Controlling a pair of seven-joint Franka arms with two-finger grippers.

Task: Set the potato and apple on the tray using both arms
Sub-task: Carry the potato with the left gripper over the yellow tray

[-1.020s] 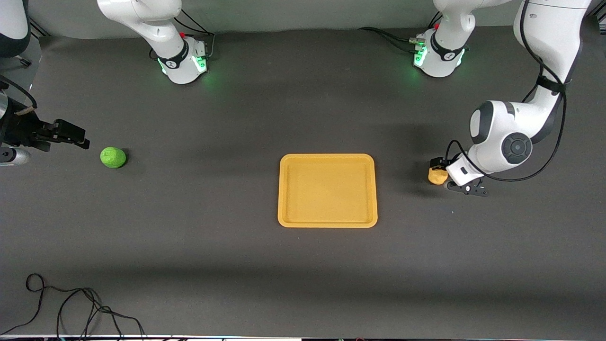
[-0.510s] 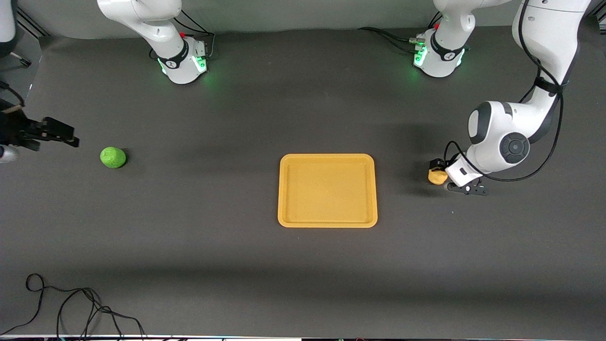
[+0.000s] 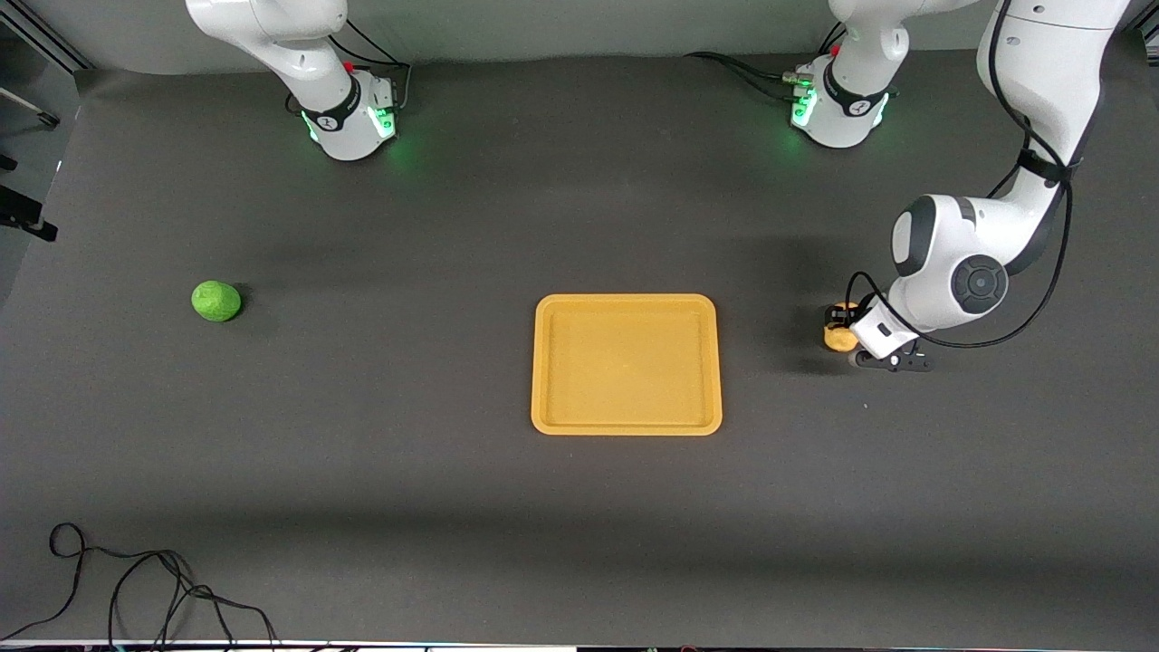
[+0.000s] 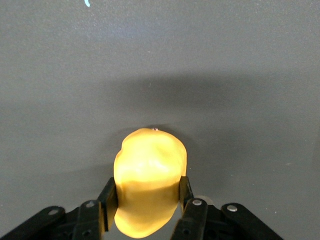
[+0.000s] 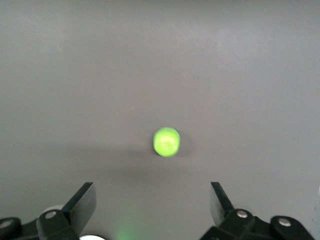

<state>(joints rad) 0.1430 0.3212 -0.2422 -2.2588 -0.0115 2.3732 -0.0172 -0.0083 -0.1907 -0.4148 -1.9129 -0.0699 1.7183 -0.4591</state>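
Observation:
The potato (image 3: 837, 339) is at the left arm's end of the table, beside the tray (image 3: 627, 426). My left gripper (image 3: 844, 337) is shut on it. In the left wrist view the potato (image 4: 149, 170) fills the gap and both pads (image 4: 110, 196) press its sides. The apple (image 3: 216, 301) lies on the table at the right arm's end. My right gripper (image 5: 152, 186) is open wide and empty, high above the apple (image 5: 166, 141). Only a black end of it (image 3: 27, 223) shows at the edge of the front view.
The tray is empty, with bare dark mat all round it. A black cable (image 3: 136, 589) lies coiled at the table corner nearest the front camera, at the right arm's end. The two arm bases (image 3: 349, 118) stand along the table's back edge.
My right gripper has drawn away from the apple and almost out of the front view. My left gripper has closed in on the potato, which has barely shifted.

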